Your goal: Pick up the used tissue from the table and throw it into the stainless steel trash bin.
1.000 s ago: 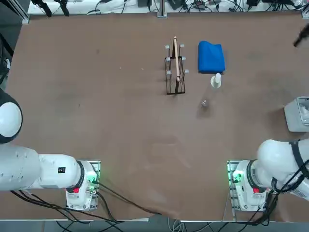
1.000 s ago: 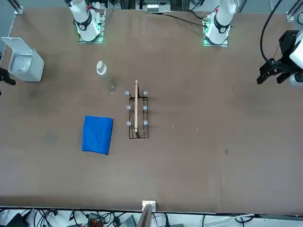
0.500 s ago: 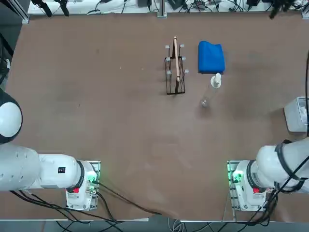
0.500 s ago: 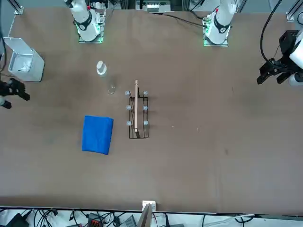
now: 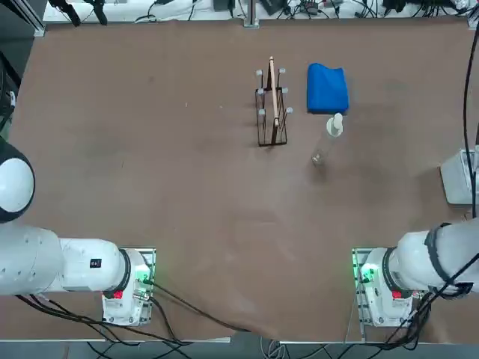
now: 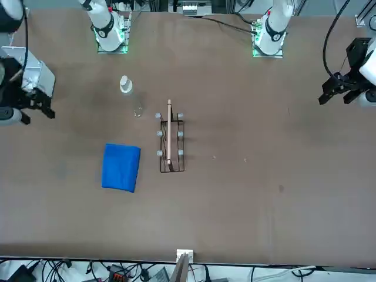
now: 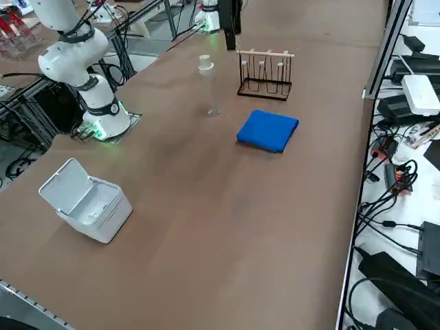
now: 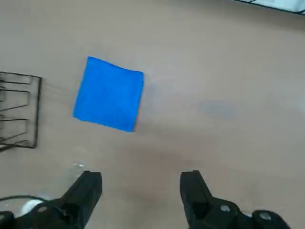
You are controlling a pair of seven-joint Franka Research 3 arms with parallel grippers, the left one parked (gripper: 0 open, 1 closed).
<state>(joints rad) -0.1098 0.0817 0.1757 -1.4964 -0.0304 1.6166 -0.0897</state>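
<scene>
The drop looks finished, so the next move calls for backing away. Overhead, left to right from mid-table (image 5: 187,187): wire rack (image 5: 272,134) toward twelve, blue cloth (image 5: 327,88) between one and two, bottle (image 5: 334,126) at two, open-lidded trash bin (image 7: 103,210) at three. The right gripper (image 8: 142,180) has its fingers spread, nothing between them; the used tissue is out of sight, perhaps inside the bin.
</scene>
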